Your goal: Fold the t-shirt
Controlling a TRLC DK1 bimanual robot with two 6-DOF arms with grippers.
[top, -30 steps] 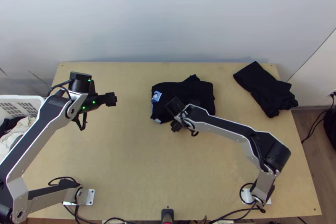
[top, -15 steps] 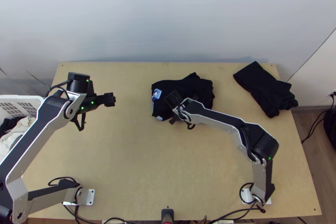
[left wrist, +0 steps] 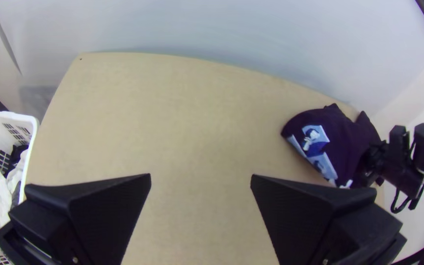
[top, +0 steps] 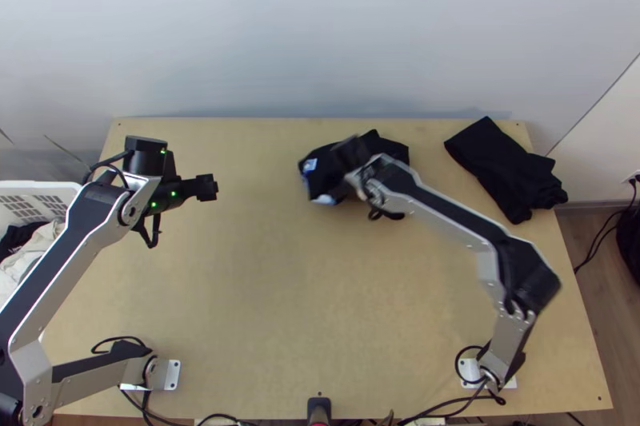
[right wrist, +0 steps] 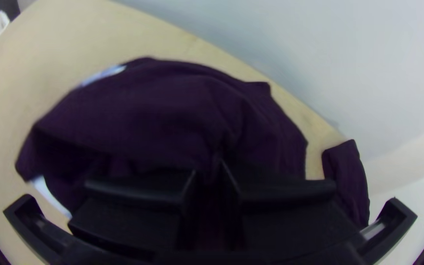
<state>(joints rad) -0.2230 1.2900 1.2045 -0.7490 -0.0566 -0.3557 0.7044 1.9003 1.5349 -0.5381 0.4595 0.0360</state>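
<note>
1. Basket (top: 68,185), white, slotted sides; beyond the table's left edge.
2. Dark cloth (top: 19,237) and white cloth (top: 30,260), loosely heaped; in the basket, beyond the table's left edge.
3. Left arm (top: 56,286), silver-grey and black, green lights near its wrist; its base plate at the table's near left, its upper part above the table's left side.
4. Left gripper (top: 206,188), raised above the left part of the table (top: 240,306); its two black fingers stand wide apart, nothing between them.
5. T-shirt (top: 320,178), black, one piece; being lifted over the table's far half, near the middle. Bunched and partly folded over, with a pointed bit toward the table's far edge. Pale blue print (top: 310,165) on its left side. Which part of the garment is pinched cannot be told.
6. Right gripper (top: 350,154), over the table's far half, at the t-shirt; fingers drawn close together on a gathered fold of it.
7. Right arm (top: 448,214), silver-grey and black; base at the table's near right, reaching across to the t-shirt.
8. Black garment (top: 512,166), second piece, smooth at one end, crumpled at the other; at the table's far right corner, lapping past its right edge.
</note>
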